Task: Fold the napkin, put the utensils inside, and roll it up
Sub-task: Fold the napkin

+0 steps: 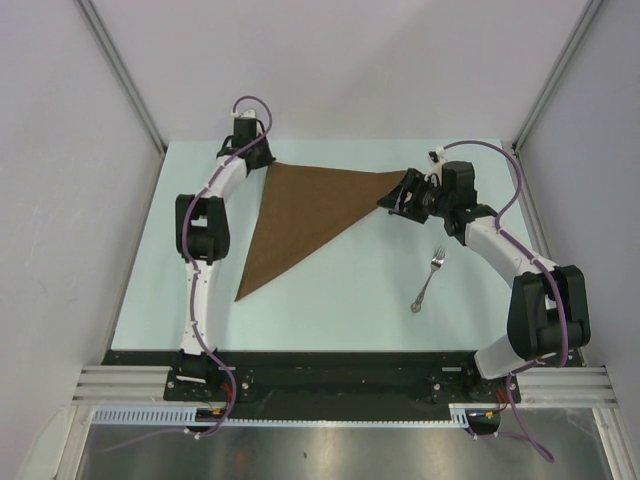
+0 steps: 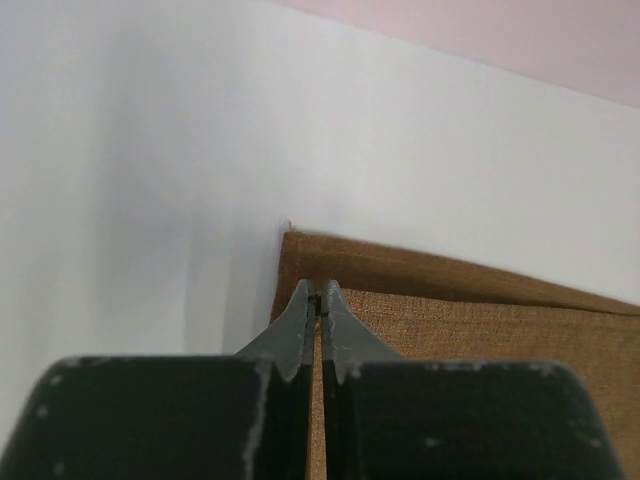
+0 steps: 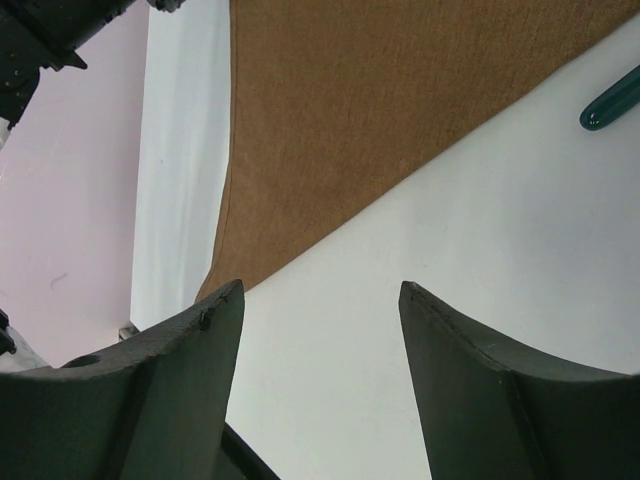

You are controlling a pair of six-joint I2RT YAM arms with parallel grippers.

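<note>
Right, left hand (image 2: 318,292) clenched on the doubled corner of the plain brown cloth napkin (image 1: 300,215), likely pinning the fold; right hand (image 3: 322,290) hangs released beside its tip

Bare table (image 1: 370,270) btw napkin (image 1: 305,215) & fork (image 1: 428,281) — walls (image 1: 60,150) hem sides.

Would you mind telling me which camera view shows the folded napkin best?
The top external view: the whole napkin lies there as a brown triangle. The left wrist view shows only one corner with two layers, at the closed left end effector; the right wrist view shows one tapering corner beyond the open right end effector.
</note>
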